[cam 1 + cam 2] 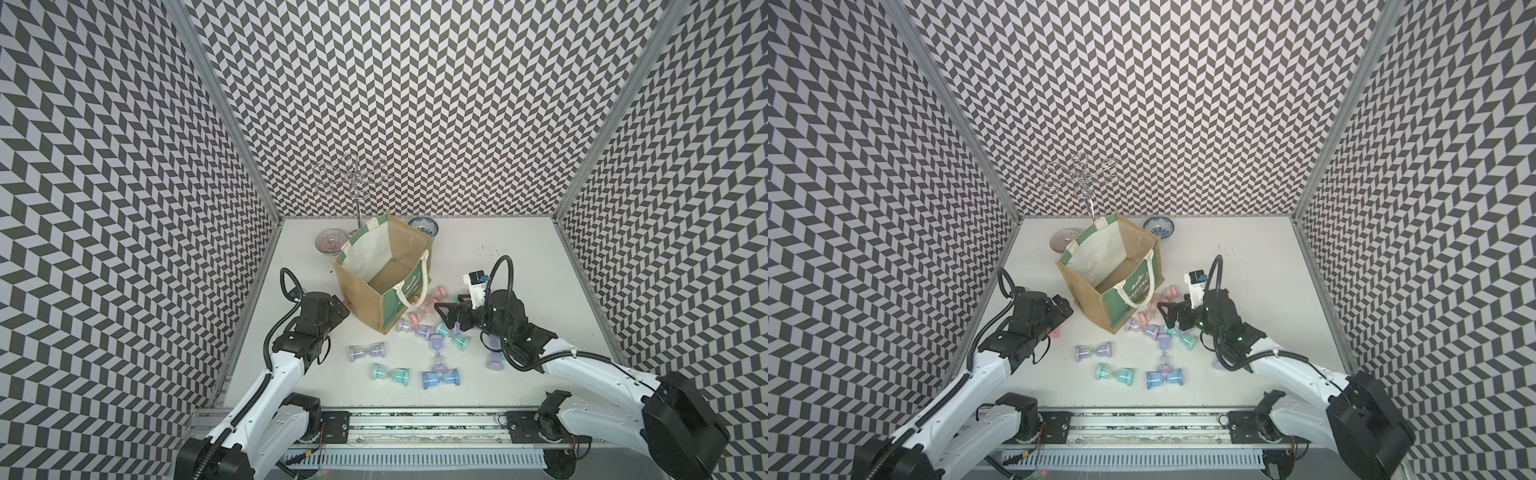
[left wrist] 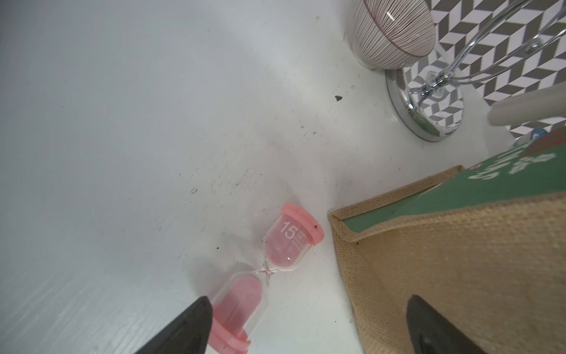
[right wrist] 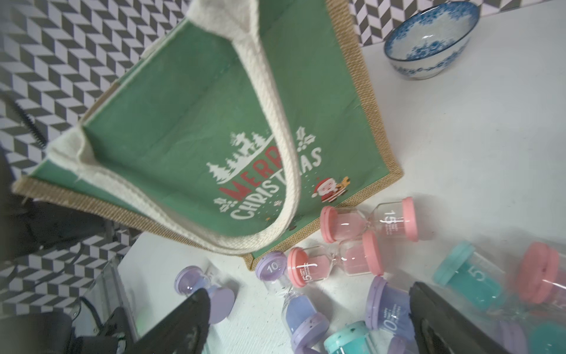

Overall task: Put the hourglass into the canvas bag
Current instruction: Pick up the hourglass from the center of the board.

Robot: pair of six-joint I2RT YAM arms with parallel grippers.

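The canvas bag [image 1: 360,300] [image 1: 1087,300] stands open and upright at mid-table, green panel with white lettering [image 3: 183,122] facing the right arm. Several hourglasses in pink, purple, teal and blue lie on the table in front of the bag and to its right [image 1: 436,343]. In the left wrist view a pink hourglass [image 2: 283,242] lies beside the bag's burlap corner [image 2: 444,260]; my left gripper [image 2: 309,325] is open, one fingertip [image 2: 196,321] next to the hourglass's near cap. My right gripper [image 1: 451,316] [image 3: 309,321] is open over the pile, nothing between its fingers.
A pink-lined bowl [image 1: 330,241] and a blue patterned bowl [image 1: 423,226] sit behind the bag near the back wall. A chrome wire stand [image 1: 353,178] rises behind the bag, its round base [image 2: 425,101] close to the pink-lined bowl. Patterned walls enclose the table on three sides.
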